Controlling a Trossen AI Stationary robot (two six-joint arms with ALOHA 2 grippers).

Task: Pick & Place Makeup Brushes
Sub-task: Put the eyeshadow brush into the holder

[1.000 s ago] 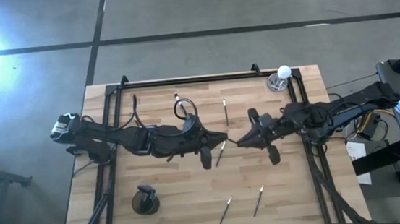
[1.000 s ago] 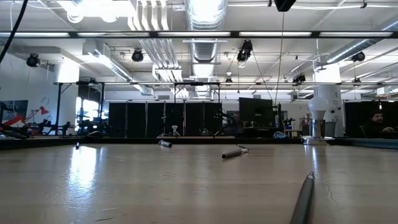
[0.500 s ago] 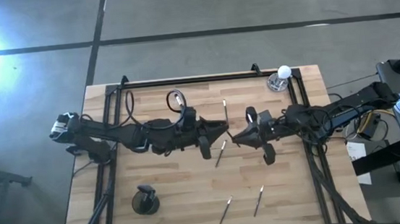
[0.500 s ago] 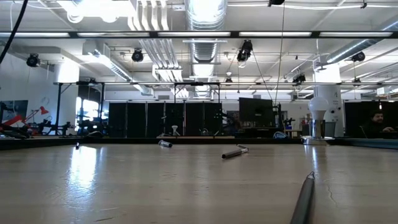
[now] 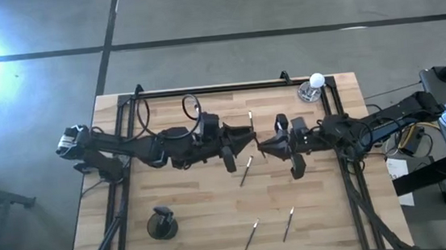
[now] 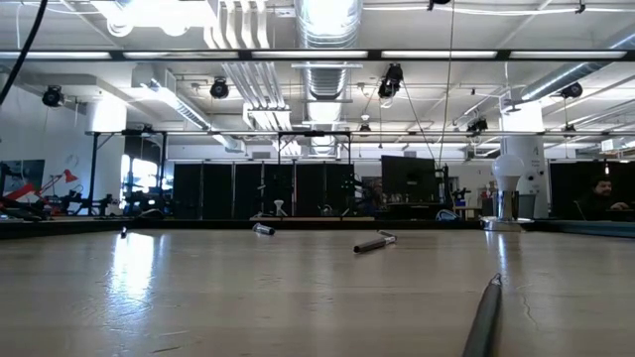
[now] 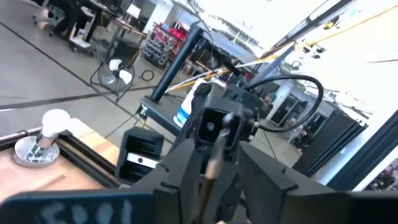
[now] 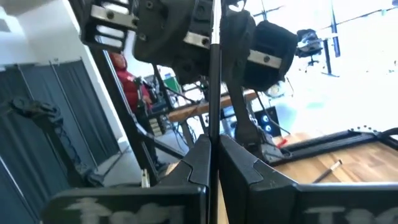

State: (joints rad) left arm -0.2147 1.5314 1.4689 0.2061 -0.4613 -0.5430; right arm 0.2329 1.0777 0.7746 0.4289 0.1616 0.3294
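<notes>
Above the middle of the table my two grippers meet tip to tip. My right gripper (image 5: 264,146) (image 8: 212,148) is shut on a thin dark makeup brush (image 8: 212,93) that sticks up into my left gripper (image 5: 248,139) (image 7: 217,155). The left one stands open, a finger on either side of the brush end (image 7: 214,167); no touch shows. More brushes lie flat on the wood: one under the grippers (image 5: 245,170), one beyond them (image 5: 251,122), two near the front (image 5: 250,234) (image 5: 288,223). The low view shows four brushes (image 6: 374,241) (image 6: 263,229) (image 6: 484,317). My right gripper pinches the brush's dark handle (image 8: 212,134) between its two fingers. The fingers come level from the table's right and lie across the brush. The brush stands steep and is lifted clear of the wood.
A dark round cup (image 5: 162,223) stands at the front left of the table. A white ball on a clear stand (image 5: 314,87) (image 6: 508,188) sits at the far right corner. A black rail (image 5: 212,89) runs along the far edge. A person shows in the room behind.
Both grippers have moved together toward the table's far edge, staying tip to tip, with the brush between them. My left gripper, shut a second ago, has opened and let go of the brush, which stays in my right gripper.
</notes>
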